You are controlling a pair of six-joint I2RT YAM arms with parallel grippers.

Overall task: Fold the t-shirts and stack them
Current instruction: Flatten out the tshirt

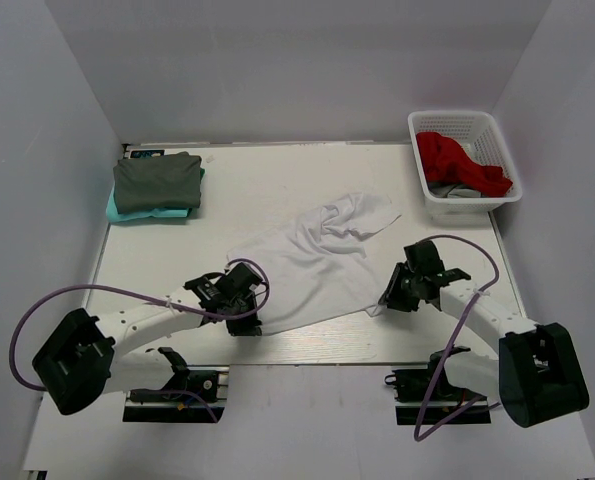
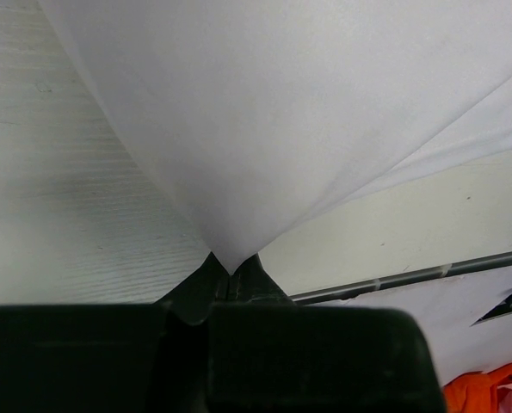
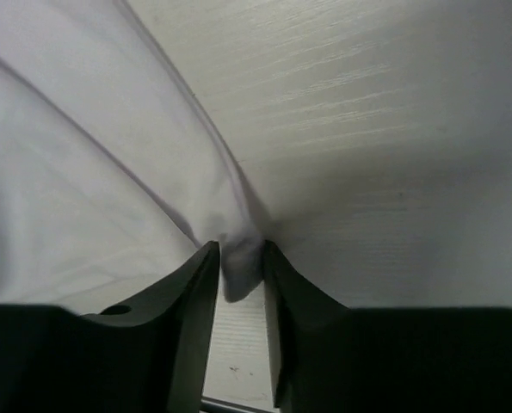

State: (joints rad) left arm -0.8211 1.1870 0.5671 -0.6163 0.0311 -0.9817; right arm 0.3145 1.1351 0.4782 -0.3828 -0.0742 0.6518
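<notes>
White t-shirt: the white t-shirt (image 1: 312, 262) lies spread across the middle of the table (image 1: 277, 180), plain and unfolded. Its near hem is drawn out in a line between the two arms, and its far end is rumpled into loose folds toward 1 o'clock.

Cloth under tension: in the left wrist view the fabric fans out taut from the pinched point, with long creases running away from each jaw.

Left gripper: the left gripper (image 1: 245, 322), at about 7 o'clock from the table's centre, has its jaws pressed together on the shirt's near left corner; the cloth comes to a sharp peak where they meet.

Right gripper: the right gripper (image 1: 382, 305), at about 5 o'clock, is closing on the near right corner, with a small wad of white cloth in the narrow slit between its jaws.

Folded stack: the dark grey t-shirt (image 1: 157, 180) rests folded on top of the teal t-shirt (image 1: 127, 212), at 10 o'clock near the far left corner and well apart from the white one.

Basket: a white basket (image 1: 417, 130) stands at 2 o'clock at the far right edge, holding a red cloth (image 1: 457, 160).

Count: three t-shirts, one of each colour; two folded, one unfolded; two grippers, both on the white shirt; one basket.
</notes>
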